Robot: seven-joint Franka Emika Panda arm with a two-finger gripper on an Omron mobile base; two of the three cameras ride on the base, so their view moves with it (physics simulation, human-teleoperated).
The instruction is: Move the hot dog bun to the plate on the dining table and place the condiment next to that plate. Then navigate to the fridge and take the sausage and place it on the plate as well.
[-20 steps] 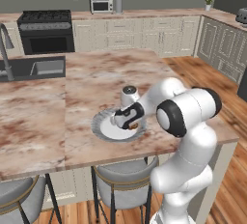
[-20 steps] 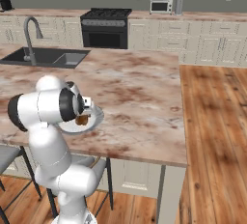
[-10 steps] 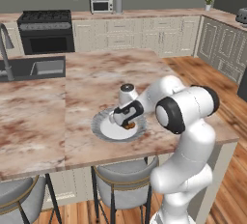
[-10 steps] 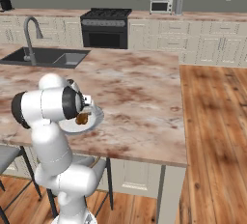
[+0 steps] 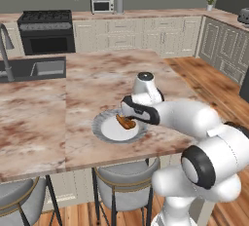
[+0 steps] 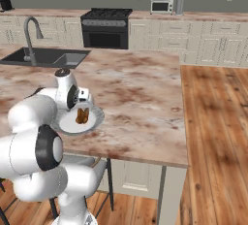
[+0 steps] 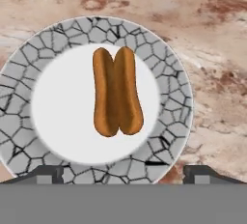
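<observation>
I see the bun (image 7: 117,91) lying at the plate's (image 7: 173,78) centre on the bench (image 5: 97,79), my hand (image 7: 123,172) wide above at six o'clock; lifting carelessly might nudge it off.

You have a smooth, matt orange-tan hot dog bun (image 7: 117,91) lying on a plate (image 7: 174,92) whose pale centre looks plain and whose wide rim has a cracked, mottled grey glaze. Under it, the dining table (image 5: 92,81) shows polished pink-brown marbled stone, and the floor (image 6: 218,122) beside it is glossy wood planking.
</observation>
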